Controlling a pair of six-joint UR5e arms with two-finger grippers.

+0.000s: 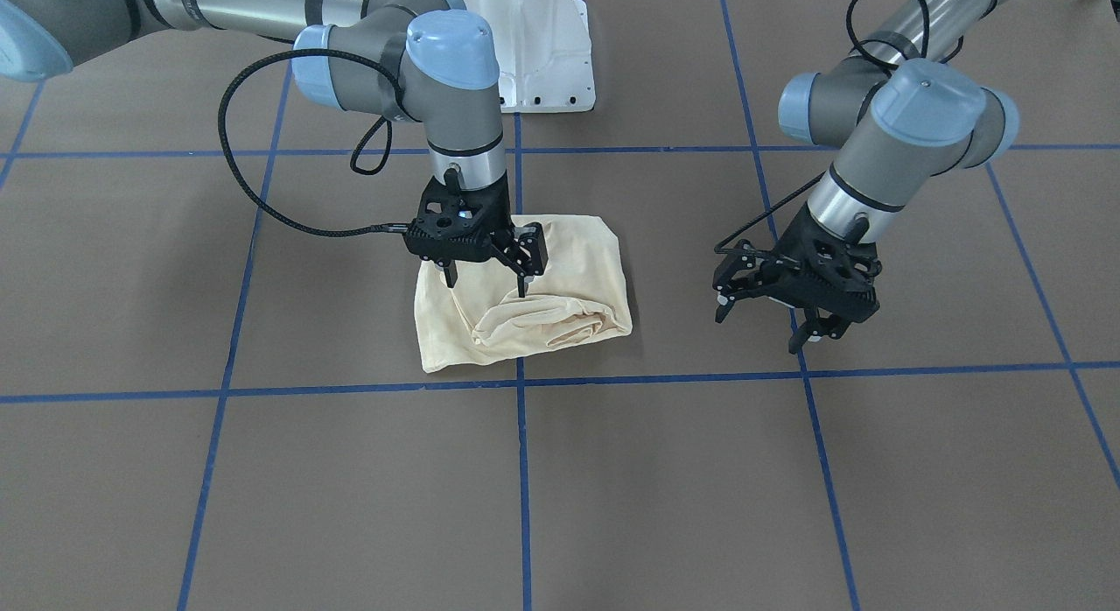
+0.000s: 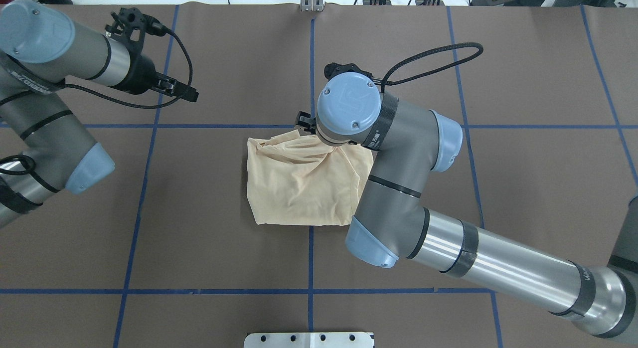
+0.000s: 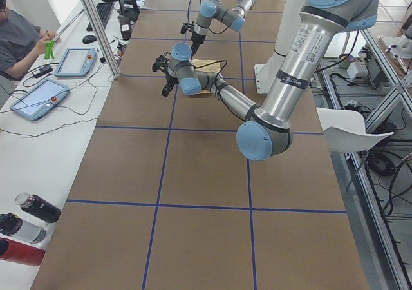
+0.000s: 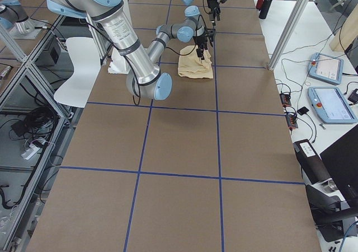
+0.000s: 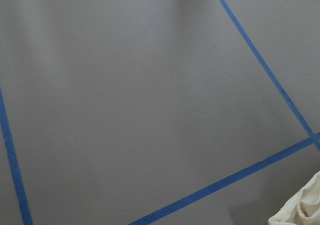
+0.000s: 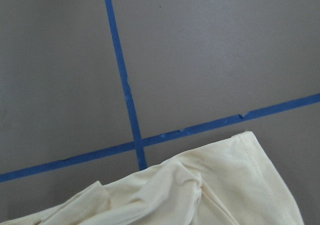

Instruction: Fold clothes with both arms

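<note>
Midway along our brown, blue-taped table (image 1: 350,488) lies the cream-yellow thin shirt (image 1: 573,265), limp and light, so we'd pinch a corner; right black two-finger gripper (image 1: 486,289) gapes over it, left gripper (image 1: 768,326) gapes aside.

Shirt (image 1: 573,252) bundled at centre of worktop (image 1: 350,488), right tool (image 1: 486,285) directly above it; left tool (image 1: 768,324) hangs well apart. Bare worktop between them and toward operators' edge; pedestal (image 1: 534,51) behind.

Embossed "UR" mark: on blue joint cap (image 2: 349,102), right arm (image 2: 478,258). Lettering on black band (image 2: 383,119): too small to read.
</note>
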